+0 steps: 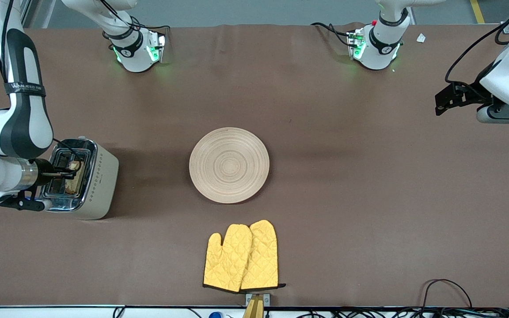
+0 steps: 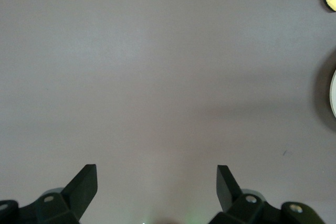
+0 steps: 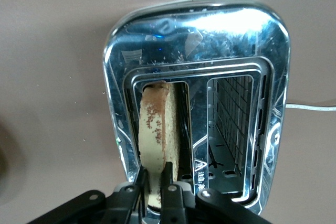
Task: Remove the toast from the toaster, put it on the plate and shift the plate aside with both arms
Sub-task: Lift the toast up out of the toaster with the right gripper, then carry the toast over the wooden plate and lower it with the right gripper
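- Yellow oven mitts (image 1: 242,257) lie nearest the front camera, just nearer than the plate (image 1: 229,165), which sits bare mid-table.
- At the right arm's end of the table, the right gripper (image 3: 154,178) is clenched on the toast's (image 3: 155,137) edge, the slice standing in one slot of the toaster (image 1: 85,179).
- Extraction is in hand; next comes a straight lift clear of the slot.
- Waiting over bare table, the left gripper (image 2: 156,182) hangs released.
- Slot walls hide the slice's lower part.
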Robot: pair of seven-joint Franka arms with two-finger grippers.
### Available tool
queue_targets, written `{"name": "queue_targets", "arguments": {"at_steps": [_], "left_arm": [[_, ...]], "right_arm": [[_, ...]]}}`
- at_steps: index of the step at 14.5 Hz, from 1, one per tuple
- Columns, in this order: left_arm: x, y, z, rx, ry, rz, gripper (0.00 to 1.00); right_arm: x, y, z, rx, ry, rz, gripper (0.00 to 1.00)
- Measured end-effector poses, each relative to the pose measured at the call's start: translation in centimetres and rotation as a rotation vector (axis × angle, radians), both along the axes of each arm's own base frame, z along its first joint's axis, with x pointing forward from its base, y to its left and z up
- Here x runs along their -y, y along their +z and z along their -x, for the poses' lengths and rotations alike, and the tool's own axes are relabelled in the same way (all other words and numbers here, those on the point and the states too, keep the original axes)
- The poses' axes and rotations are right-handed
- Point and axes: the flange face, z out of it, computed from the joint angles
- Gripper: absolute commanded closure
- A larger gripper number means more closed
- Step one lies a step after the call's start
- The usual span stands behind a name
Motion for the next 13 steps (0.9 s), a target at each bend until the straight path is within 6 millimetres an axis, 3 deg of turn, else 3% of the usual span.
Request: {"name": "queue_targets", "arguments": {"at_steps": [2, 5, 8, 10, 13], "left_arm": [[0.0, 0.0, 0.0, 0.0, 0.0, 0.0, 0.0], [0.0, 0.0, 0.0, 0.0, 0.0, 0.0, 0.0], [0.0, 0.0, 0.0, 0.001, 0.001, 0.0, 0.0], [-0.1, 0.0, 0.0, 0.001, 0.002, 0.0, 0.0], [-0.1, 0.0, 0.0, 0.0, 0.002, 0.0, 0.0]], "right_arm": [[-0.3, 2.3, -0.5, 0.038, 0.007, 0.001, 0.89], [-1.6, 8.3, -0.4, 0.086, 0.027, -0.003, 0.87], [-5.6, 12.9, 0.8, 0.114, 0.091, -0.029, 0.87], [-9.1, 13.5, 1.2, 0.117, 0.148, -0.052, 0.88], [-14.4, 12.8, 1.5, 0.1, 0.17, -0.131, 0.88]]}}
